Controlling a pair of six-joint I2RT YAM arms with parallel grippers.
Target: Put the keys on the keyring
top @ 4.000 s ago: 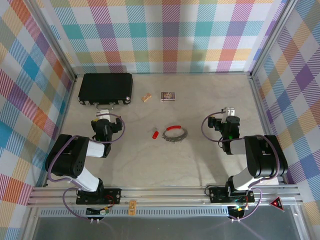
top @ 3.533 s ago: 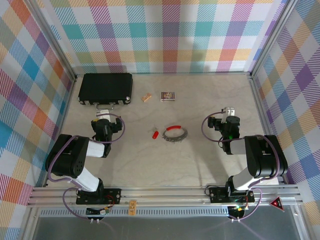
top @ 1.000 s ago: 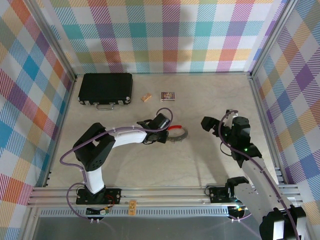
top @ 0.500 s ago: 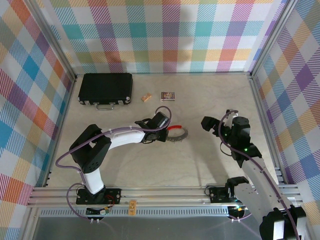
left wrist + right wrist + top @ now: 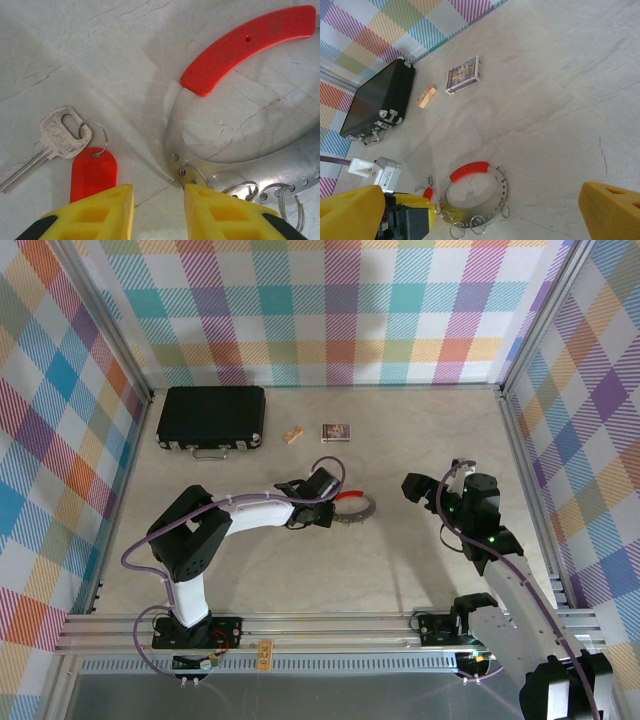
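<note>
Plaid walls all round, pale marbled surface [image 5: 420,430] underneath, black case [image 5: 211,417] parked at the far left. A few seconds back both my arms were folded up near their bases. Since then the left one had stretched out to the middle, and the right had lifted and swung out on its own side.

Right claw [image 5: 436,478] hung wide apart, holding nothing, well clear of the action. Left claw [image 5: 157,200] was low over the surface, jaws partly apart with nothing between them. One tip overlapped the bottom of the key's red tag [image 5: 92,172], and the other touched the keyring [image 5: 172,132] rim by its small loops.

Keyring sat flat mid-surface, red sleeve [image 5: 245,45] on the far side. The key [image 5: 59,137] lay just left of it, not on it yet. So I'd reckon I'd only got lined up for the grab, nothing threaded.
</note>
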